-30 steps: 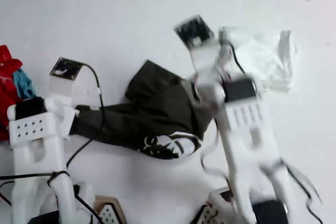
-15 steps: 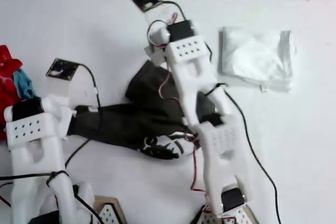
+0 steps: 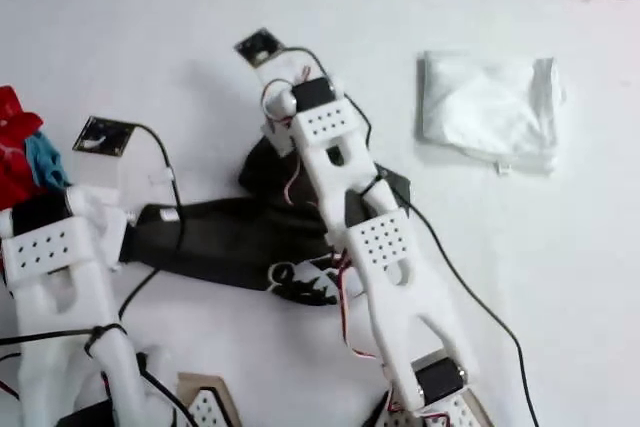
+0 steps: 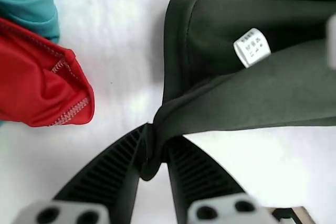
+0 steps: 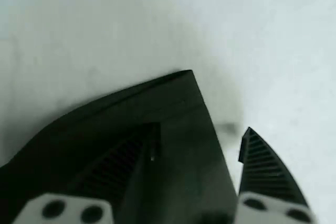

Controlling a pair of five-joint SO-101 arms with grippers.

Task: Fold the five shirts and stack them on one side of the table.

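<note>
My left gripper (image 4: 156,148) is clenched on a bunched edge of the dark shirt (image 3: 230,237), which lies crumpled across the middle of the surface (image 3: 150,37) in the high view. My right gripper (image 5: 199,132) is released, its fingers spread over a corner of that shirt near the upper centre of the frame. A folded white shirt (image 3: 488,112) sits at upper right, well apart. A red shirt (image 3: 12,172) and a teal shirt (image 3: 45,159) are bunched at the left edge.

We see soft matt cloth in the dark shirt (image 3: 230,237), ribbed black plastic on the left gripper (image 4: 155,148), and a smooth matt white table (image 3: 150,37).
</note>
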